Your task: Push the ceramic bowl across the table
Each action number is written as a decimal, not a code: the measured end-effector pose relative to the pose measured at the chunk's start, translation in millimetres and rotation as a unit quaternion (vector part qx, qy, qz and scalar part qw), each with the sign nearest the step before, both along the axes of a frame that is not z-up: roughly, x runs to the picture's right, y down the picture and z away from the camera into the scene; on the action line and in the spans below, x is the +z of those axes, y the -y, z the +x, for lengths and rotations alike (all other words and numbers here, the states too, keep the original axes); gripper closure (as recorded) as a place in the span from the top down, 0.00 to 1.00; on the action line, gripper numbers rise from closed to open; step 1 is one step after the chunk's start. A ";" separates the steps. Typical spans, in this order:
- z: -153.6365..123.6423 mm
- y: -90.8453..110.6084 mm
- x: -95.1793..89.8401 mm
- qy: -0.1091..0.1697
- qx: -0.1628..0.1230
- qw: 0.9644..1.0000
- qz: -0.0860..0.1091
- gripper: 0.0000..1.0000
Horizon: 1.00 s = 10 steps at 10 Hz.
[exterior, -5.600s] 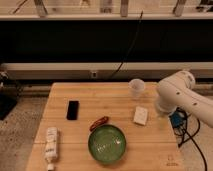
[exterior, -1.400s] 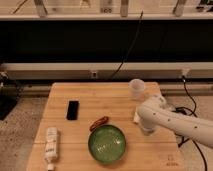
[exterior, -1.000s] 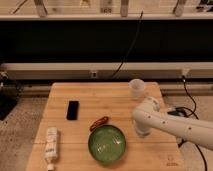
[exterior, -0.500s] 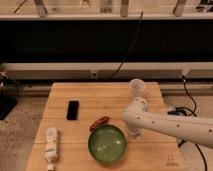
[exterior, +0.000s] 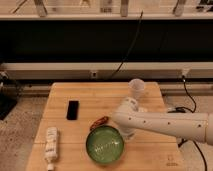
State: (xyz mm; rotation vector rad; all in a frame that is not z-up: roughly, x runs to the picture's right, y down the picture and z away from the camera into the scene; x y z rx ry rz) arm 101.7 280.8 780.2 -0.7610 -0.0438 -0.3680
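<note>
Wooden table (exterior: 95, 95) holds everything. White arm (exterior: 170, 122) reaches in from the right. Ceramic bowl (exterior: 104, 145) sits near the front edge, mid-table. Gripper (exterior: 128, 131) is just beside the bowl's right rim; its grip state can't be told.

Claw (exterior: 128, 132) just right of ceramic bowl (exterior: 104, 145), on table (exterior: 100, 95)

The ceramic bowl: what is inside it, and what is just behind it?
Nothing shows inside the ceramic bowl. Just behind its rim lies a small reddish-brown object. The gripper is at the bowl's right edge, and the arm covers the table behind there.
</note>
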 end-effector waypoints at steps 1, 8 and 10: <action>-0.3 -0.5 -0.4 0.000 -0.002 1.000 0.000 0.02; -25.9 -0.8 1.3 0.008 -0.017 1.000 -0.002 0.02; -26.8 -1.1 2.0 0.006 -0.020 1.000 -0.003 0.02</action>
